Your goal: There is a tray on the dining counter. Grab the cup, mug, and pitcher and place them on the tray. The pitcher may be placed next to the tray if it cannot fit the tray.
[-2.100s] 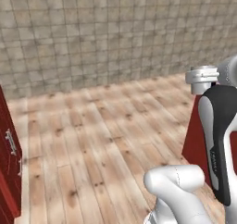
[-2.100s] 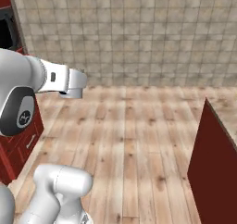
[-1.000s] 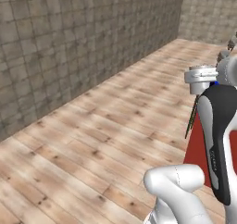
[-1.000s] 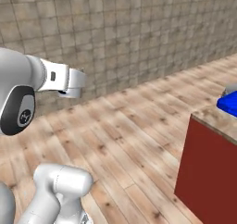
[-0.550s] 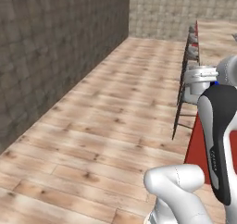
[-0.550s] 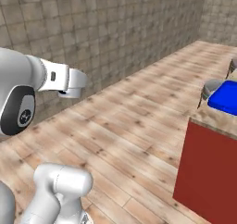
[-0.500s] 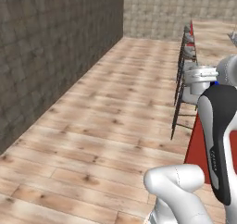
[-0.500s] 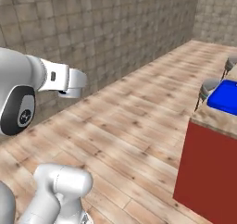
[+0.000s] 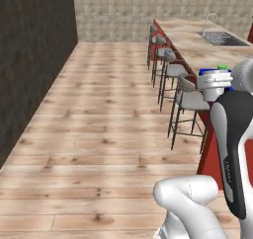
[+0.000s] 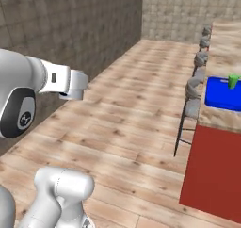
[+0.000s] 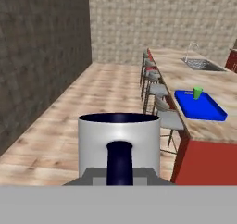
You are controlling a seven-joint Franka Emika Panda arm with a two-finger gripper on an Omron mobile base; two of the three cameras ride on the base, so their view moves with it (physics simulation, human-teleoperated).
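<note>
The grey mug [image 11: 119,137] with its dark handle stands upright right in front of the hand camera, and my gripper [image 11: 119,176] is shut on it at the handle side. Ahead to the right runs the dining counter [image 11: 183,75], also [image 10: 220,45]. On it lies the blue tray [image 11: 206,111], also [image 10: 221,100]. The green cup [image 11: 197,92] stands upright on the tray's far part, also [image 10: 233,81]. The mug is still well short of the counter, over the floor. The pitcher is out of view.
A row of grey-seated stools [image 9: 190,97] lines the counter's left side, also [image 11: 159,96]. A sink with a tap [image 11: 201,65] sits farther along the counter. A dark stone wall [image 9: 34,60] runs along the left, with open wooden floor [image 9: 99,134] between.
The base has turned, so both base views have swung from wall and floor to the length of the dining counter with its stools and tray. The mug has stayed in the grip.
</note>
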